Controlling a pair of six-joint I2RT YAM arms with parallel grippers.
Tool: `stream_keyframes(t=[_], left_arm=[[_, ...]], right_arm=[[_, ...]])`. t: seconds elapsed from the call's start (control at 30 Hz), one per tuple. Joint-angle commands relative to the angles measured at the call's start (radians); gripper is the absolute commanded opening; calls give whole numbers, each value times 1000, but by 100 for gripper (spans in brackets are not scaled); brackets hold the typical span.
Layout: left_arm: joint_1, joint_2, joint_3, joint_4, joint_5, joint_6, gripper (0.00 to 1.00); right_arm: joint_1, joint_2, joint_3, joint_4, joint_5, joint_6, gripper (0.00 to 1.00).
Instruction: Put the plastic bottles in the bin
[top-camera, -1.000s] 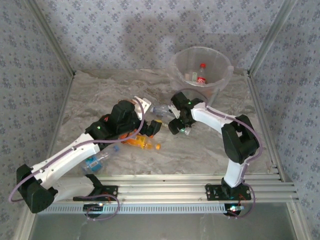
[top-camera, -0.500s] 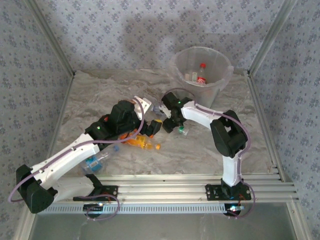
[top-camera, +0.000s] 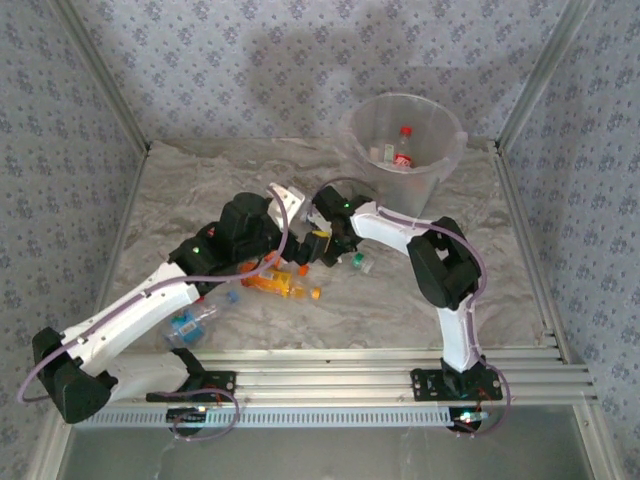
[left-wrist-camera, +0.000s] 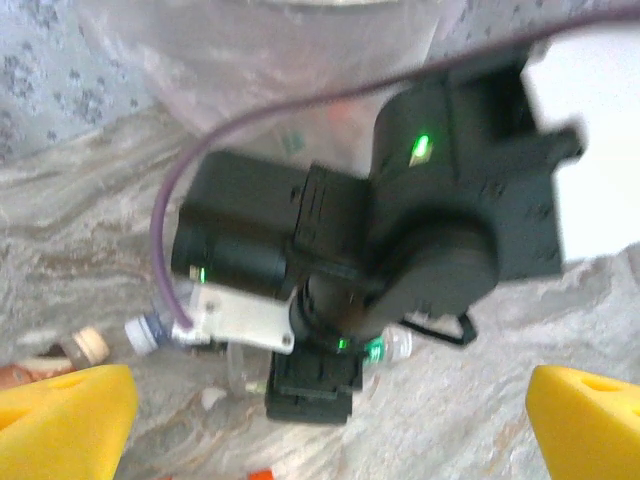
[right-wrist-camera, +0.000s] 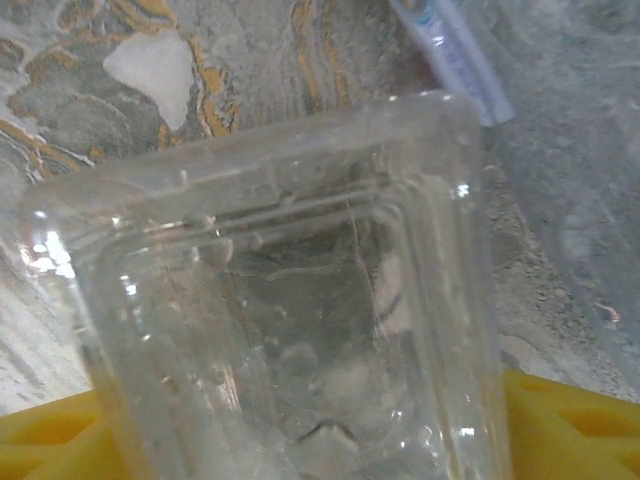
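- right gripper (top-camera: 322, 250) closing on clear bottle (right-wrist-camera: 280, 330) mid-desk, bottle between its yellow pads (right-wrist-camera: 565, 425)
- left gripper (left-wrist-camera: 325, 420) spread wide, just beside
- bin (top-camera: 447, 152) at far right corner

Left arm (top-camera: 140, 310) and right arm (top-camera: 385, 225) were the same build: white link shells, black joint housings, a purple cable (left-wrist-camera: 165, 235) looped outside each. Green LEDs (left-wrist-camera: 421, 150) glowed on the housings. Yellow pads (left-wrist-camera: 60, 425) lined the jaws. Black base brackets (top-camera: 445, 382).
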Motion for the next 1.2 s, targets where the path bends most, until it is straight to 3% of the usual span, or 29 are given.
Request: stream_keyframes(t=[0.0,0.27,0.47,0.77,1.17], left_arm=[[-4,27,52,30,22,15,100],[-3,-28,-89,145,29,19,100],[-35,-98,-148,164,1,55,100],[-139,-193,-205,188,-160,107,100],[-140,-306,-248,271,-135,87,100]], right_arm=[[10,28,43,-10,12,-24,70],[24,-21,26,-11,5,-1,57],[23,-153,-49,36,-65,74,56],[7,-350,-121,60,-175,170,55],[-87,-618,-75,63,-306,271,57]])
